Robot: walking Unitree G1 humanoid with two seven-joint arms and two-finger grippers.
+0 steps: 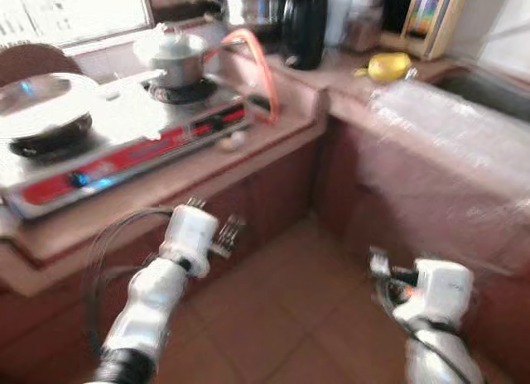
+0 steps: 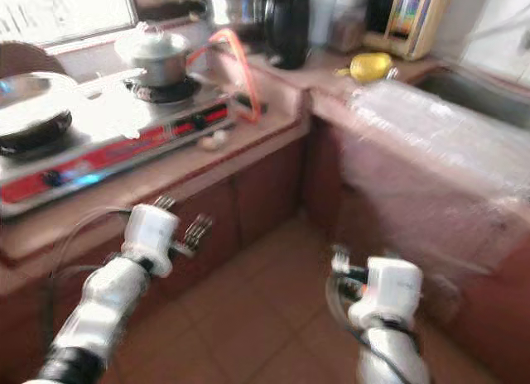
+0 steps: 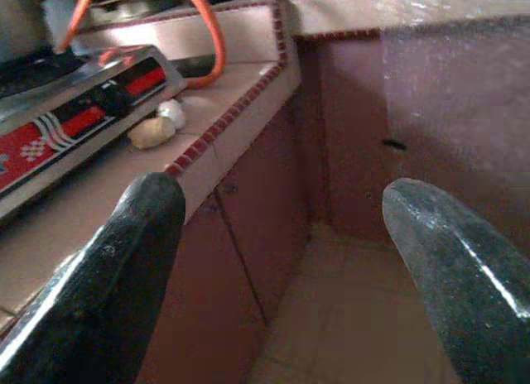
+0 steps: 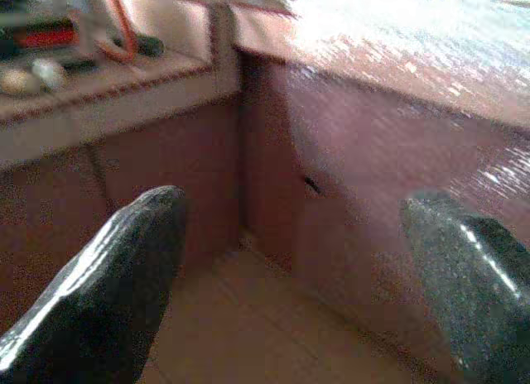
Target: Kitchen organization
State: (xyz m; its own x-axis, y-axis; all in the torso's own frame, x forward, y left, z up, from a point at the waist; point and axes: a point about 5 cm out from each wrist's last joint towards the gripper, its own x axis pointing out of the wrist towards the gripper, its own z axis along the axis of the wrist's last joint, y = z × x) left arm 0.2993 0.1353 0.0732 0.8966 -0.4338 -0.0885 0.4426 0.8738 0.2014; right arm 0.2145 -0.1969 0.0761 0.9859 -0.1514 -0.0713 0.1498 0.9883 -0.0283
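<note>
Tiled kitchen corner by the stove (image 1: 124,136); left claw (image 3: 277,260) and right claw (image 4: 294,276) forward, low, both spread wide, empty.

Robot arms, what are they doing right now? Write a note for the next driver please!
Left gripper: open, holding nothing, raised in front of the stove counter's cupboards.
Right gripper: open, holding nothing, low over the tiled floor, facing the corner cabinets.
Things: the gas stove carries a lidded pot and an open pan. Two small pale lumps lie beside the stove. A yellow item sits on the far counter, near a black jug.
Done: nothing visibly picked up.
Left: all the tidying. The head views are blurred.
</note>
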